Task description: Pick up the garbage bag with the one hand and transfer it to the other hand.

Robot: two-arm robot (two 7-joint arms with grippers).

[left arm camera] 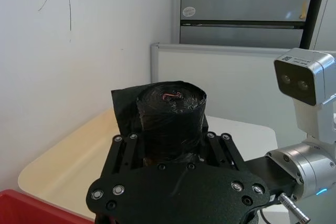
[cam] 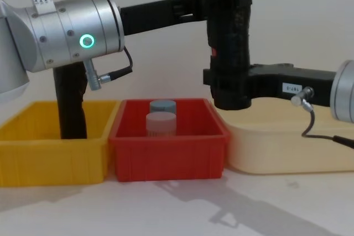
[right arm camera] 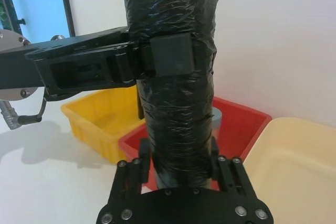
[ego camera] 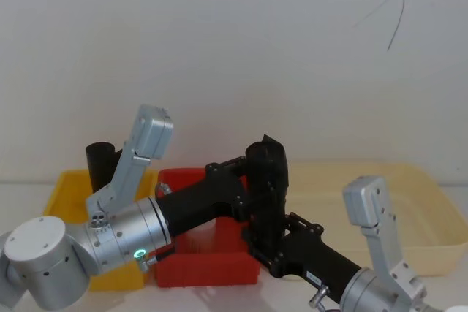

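The garbage bag (ego camera: 267, 173) (cam: 229, 37), a thick black plastic roll, stands upright in the air over the right end of the red bin (cam: 166, 150). A small red mark shows on its top (left arm camera: 170, 96). My left gripper (cam: 221, 9) (ego camera: 252, 180), on the wrist with the green ring, is shut on the roll's upper part, and one pad (right arm camera: 170, 56) presses on its side. My right gripper (cam: 227, 87) (ego camera: 263, 242) (right arm camera: 176, 161) comes in from the right. Its fingers are shut around the roll's lower part.
The red bin holds two small capped jars (cam: 161, 120). A yellow bin (cam: 50, 161) on its left holds a slimmer black roll (cam: 72, 103) standing upright. A wide cream tray (cam: 287, 147) lies on the right. A white wall stands close behind.
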